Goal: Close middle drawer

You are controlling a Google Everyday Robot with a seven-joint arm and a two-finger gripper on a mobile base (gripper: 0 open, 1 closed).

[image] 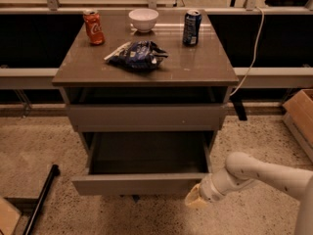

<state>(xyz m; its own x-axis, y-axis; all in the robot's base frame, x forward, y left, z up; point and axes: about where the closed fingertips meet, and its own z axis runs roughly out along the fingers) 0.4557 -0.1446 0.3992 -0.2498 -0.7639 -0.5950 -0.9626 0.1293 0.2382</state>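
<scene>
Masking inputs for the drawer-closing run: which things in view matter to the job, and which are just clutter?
Job:
middle drawer, pulled open
end effector, by the drawer front's right end

Clutter:
red soda can, white bowl, blue can and snack bag, all on the cabinet top
cardboard box, far right

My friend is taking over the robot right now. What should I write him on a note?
Gripper: low, near the floor, at the right front corner of the middle drawer.
Middle drawer: pulled far out of the cabinet; its inside looks empty.
Done: the gripper is lined up by the drawer's front panel; the drawer is not yet closed.
Left: push the front panel straight in until the drawer sits fully inside the cabinet.
</scene>
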